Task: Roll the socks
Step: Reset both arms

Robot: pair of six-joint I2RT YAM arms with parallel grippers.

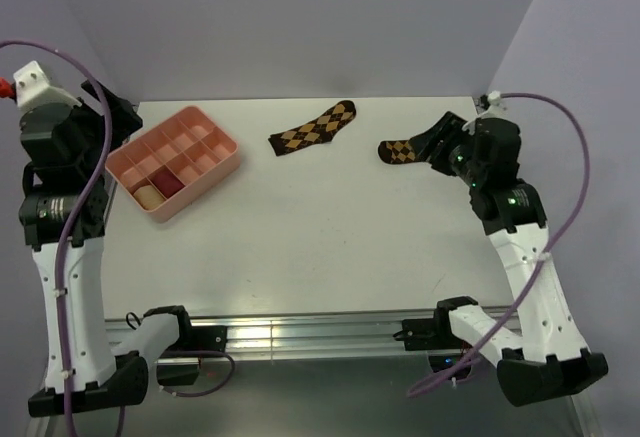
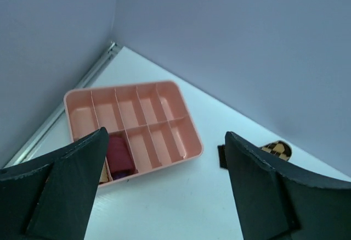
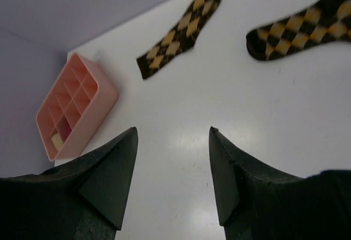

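The socks sit rolled in neighbouring compartments at the near end of the pink tray (image 1: 215, 162): the crimson sock (image 1: 169, 183) and the tan sock (image 1: 148, 196). In the left wrist view the crimson roll (image 2: 119, 153) shows purple at its near end, and only a sliver of the tan sock (image 2: 104, 169) shows beside my finger. My left gripper (image 1: 118, 120) hangs open above the tray's left side, and in its own view the left gripper (image 2: 165, 134) holds nothing. My right gripper (image 3: 173, 130) is open and empty, raised over the table's right side.
Two dark argyle socks lie flat at the back: one (image 1: 314, 128) in the middle, one (image 1: 400, 150) partly under my right gripper (image 1: 445, 139). The right wrist view shows both argyle socks (image 3: 180, 31) (image 3: 301, 26) and the tray (image 3: 77, 108). Purple walls close in on three sides.
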